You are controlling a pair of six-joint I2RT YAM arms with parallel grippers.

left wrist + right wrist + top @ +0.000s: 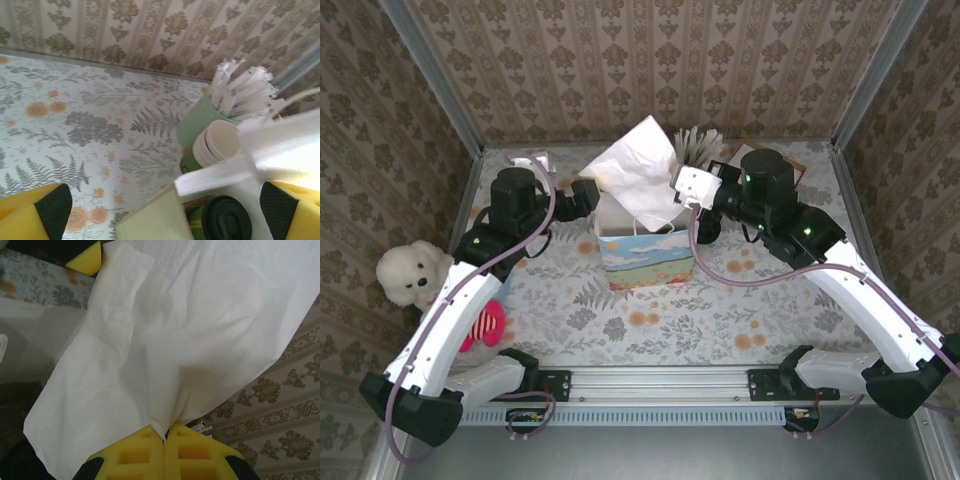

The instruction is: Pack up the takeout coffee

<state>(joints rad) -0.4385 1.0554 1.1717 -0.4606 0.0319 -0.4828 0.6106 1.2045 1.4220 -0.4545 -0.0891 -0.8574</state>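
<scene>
paper bag (pixel 645 258) with a painted meadow stands mid-table in the top view. my right gripper (pixel 672 184) pinches a white napkin (pixel 632 178) above it, and my left gripper (pixel 592 196) hangs just beside the bag's left rim.

left wrist view: my jaws are spread wide. the takeout coffee (pixel 224 219) sits low between them, nearer my right finger (pixel 292 212). its black lid faces up at me, long axis upright, under the napkin's edge. whether it is inside the bag i cannot tell.

right wrist view: my pads (pixel 132 456) are clamped together on the napkin's corner.
</scene>
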